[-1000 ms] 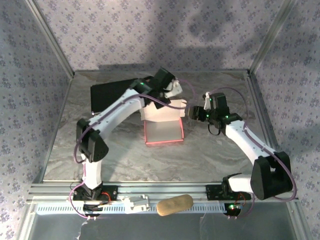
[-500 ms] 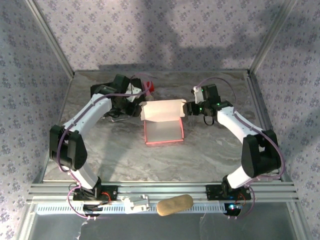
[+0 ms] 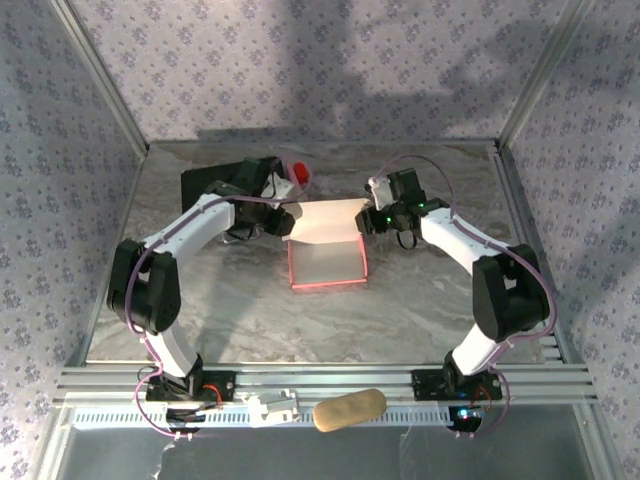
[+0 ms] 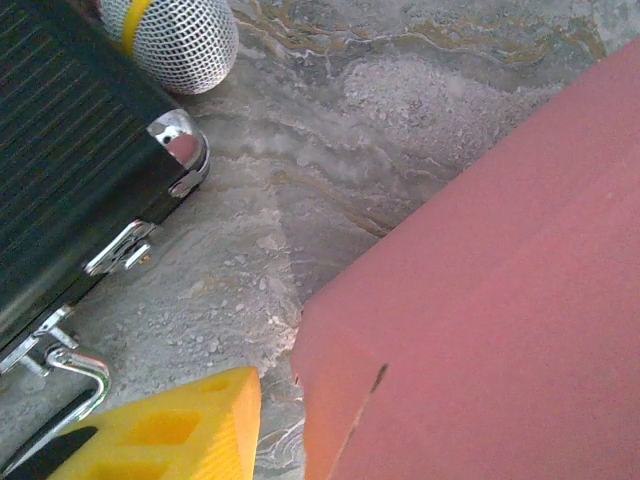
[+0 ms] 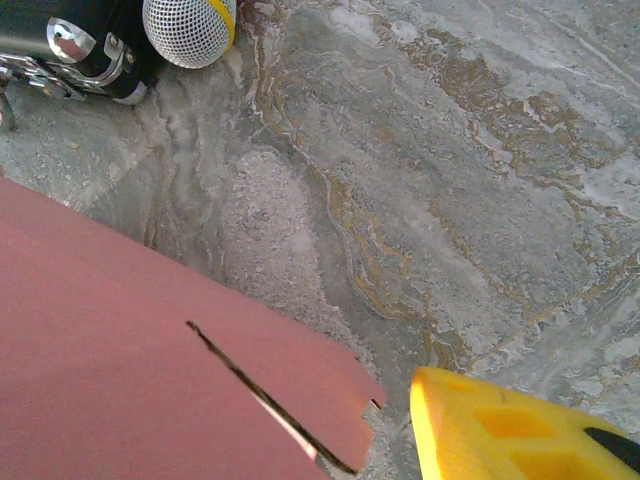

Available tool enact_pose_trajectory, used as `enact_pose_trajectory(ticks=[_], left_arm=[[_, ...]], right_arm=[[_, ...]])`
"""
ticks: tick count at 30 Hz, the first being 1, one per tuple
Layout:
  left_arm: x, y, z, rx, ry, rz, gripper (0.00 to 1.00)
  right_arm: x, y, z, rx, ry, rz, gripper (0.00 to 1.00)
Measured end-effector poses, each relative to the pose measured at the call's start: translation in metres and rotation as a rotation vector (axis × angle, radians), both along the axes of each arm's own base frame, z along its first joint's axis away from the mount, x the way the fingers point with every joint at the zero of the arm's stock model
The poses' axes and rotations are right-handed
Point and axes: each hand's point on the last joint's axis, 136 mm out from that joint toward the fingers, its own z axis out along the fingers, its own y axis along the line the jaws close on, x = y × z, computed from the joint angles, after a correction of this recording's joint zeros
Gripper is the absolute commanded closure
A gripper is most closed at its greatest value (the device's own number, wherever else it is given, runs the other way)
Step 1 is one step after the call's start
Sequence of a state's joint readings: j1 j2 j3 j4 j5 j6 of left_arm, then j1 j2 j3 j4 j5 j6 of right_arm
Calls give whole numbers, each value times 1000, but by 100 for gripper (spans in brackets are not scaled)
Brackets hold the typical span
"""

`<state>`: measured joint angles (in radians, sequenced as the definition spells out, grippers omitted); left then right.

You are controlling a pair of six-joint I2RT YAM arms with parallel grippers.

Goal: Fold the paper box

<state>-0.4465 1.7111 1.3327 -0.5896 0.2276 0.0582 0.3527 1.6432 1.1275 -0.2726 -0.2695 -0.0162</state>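
Observation:
The pink paper box (image 3: 326, 266) lies mid-table as a shallow open tray, its paler back flap (image 3: 326, 220) raised. My left gripper (image 3: 284, 222) is at the flap's left end and my right gripper (image 3: 367, 222) at its right end. In the left wrist view the pink card (image 4: 500, 300) covers the right side, with one yellow finger (image 4: 170, 435) just left of its corner and the other finger hidden. In the right wrist view the slit pink card (image 5: 130, 380) covers the lower left and one yellow finger (image 5: 520, 430) stands just right of its corner. Whether either gripper pinches the card is hidden.
A black case (image 3: 215, 180) with metal latches (image 4: 120, 250) lies at the back left, close behind my left gripper. A mesh-headed microphone (image 4: 170, 35) rests by its corner. A tan oblong thing (image 3: 350, 410) and a white part (image 3: 275, 407) sit on the front rail.
My left arm swung from above the box's back down to the flap's left end. My right gripper moved in to the flap's right end. The flap now leans back.

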Motion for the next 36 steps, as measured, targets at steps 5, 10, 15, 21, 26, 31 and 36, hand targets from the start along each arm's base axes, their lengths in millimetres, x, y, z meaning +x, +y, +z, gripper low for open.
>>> enact_pose_trajectory(ticks=[5,10,15,21,26,31,36], left_arm=[[-2,-6,-11,9,-19,2,70],[2,-11,-10,23,-50,27,80],[6,-12,-9,27,-70,78,91],[10,-11,-10,35,-81,156,92],[11,-10,-9,49,-93,239,91],[15,-11,-6,23,-98,339,95],[19,-11,-8,-23,-93,434,96]], right_arm=[[0,2,1,-5,-6,7,65],[0,4,2,-22,-17,7,72],[-1,8,1,-44,-24,0,75],[-2,10,0,-61,-22,-42,81],[-2,12,-2,-92,-29,-105,90],[-2,12,-1,-102,-31,-220,96],[-1,15,2,-92,-47,-325,100]])
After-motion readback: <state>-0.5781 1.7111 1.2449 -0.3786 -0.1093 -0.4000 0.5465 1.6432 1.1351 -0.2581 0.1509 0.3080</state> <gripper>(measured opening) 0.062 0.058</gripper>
